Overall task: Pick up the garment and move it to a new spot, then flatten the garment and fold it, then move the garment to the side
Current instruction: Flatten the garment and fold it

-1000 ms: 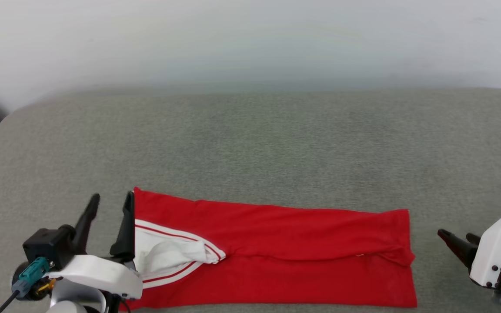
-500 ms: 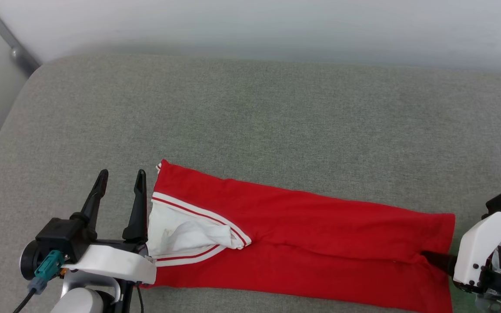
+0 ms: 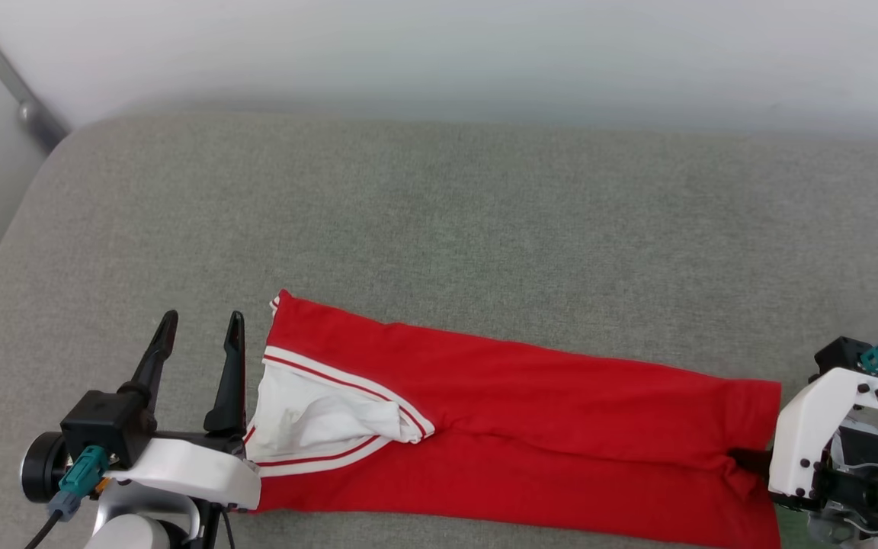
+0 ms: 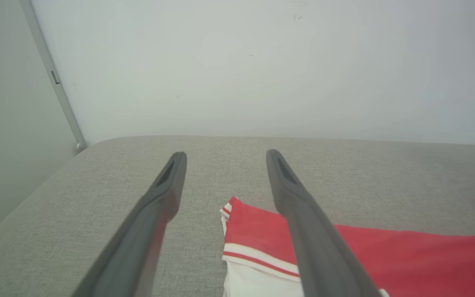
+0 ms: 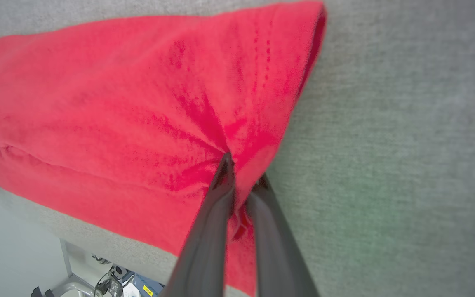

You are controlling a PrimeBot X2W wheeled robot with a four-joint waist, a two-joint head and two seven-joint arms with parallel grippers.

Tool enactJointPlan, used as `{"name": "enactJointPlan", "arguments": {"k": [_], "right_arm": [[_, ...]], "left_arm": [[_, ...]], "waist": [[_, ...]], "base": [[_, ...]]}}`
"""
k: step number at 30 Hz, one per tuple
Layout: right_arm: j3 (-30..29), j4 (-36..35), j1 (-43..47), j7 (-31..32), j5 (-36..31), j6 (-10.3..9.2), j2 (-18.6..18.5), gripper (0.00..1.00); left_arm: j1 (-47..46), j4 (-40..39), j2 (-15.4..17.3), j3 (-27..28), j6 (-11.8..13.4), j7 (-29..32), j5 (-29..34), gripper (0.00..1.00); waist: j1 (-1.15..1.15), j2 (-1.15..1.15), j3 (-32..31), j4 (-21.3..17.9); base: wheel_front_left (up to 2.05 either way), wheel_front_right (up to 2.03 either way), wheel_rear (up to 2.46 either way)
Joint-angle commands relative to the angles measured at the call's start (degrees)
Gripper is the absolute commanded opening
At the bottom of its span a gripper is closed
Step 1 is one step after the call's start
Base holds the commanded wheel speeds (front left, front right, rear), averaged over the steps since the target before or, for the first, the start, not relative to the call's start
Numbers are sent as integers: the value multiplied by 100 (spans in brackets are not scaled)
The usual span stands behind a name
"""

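garment point(image 3: 530, 427): long folded strip, flat on grey cushion point(image 3: 439, 229)
right gripper point(image 5: 243, 170): was wide, now pinched on hem end
left gripper point(image 3: 203, 319): wide, empty, beside sleeve end
meaning: probably ready for fold-over lift

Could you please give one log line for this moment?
garment: folded lengthwise | right gripper: jaws shut on it | left gripper: jaws open

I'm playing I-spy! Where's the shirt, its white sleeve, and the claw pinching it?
shirt point(image 3: 561, 396): head view, middle of its red body.
sleeve point(image 3: 309, 423): head view, its white cloth.
right gripper point(image 5: 243, 171): right wrist view, between its fingertips, shut on the shirt's edge.
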Motion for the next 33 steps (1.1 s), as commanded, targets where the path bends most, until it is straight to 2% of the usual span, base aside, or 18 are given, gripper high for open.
{"name": "enactJointPlan", "arguments": {"k": [1,11,17,21,27,30,33], "right_arm": [[87,26,-72,-53,66,-2,-75,0],[112,-309,-60,1,136,-2,-485,0],[-519,-762,172,282,-111,-2,-738,0],[-1100,-1074,240,533,-282,-2,-760,0],[-1369,-1296,217,902,-189,-2,-432,0],[-1352,-1191,76,1078,128,-2,35,0],[-1256,-991,-52,1203,581,-2,318,0]], "left_arm": [[63,26,58,6,34,19,30,100],[383,6,154,-92,150,133,64,100],[562,-43,157,-171,188,162,61,100],[602,-51,151,-209,185,160,76,100],[625,-51,131,-240,206,148,70,100],[620,-54,135,-231,230,162,50,100],[546,-77,129,-233,238,176,48,100]], "waist": [[0,0,-159,-71],[0,0,-643,-315],[0,0,-787,-471],[0,0,-819,-530],[0,0,-875,-586],[0,0,-871,-602],[0,0,-815,-585]], "base": [[0,0,0],[0,0,0],[0,0,0],[0,0,0],[0,0,0],[0,0,0],[0,0,0]]}}
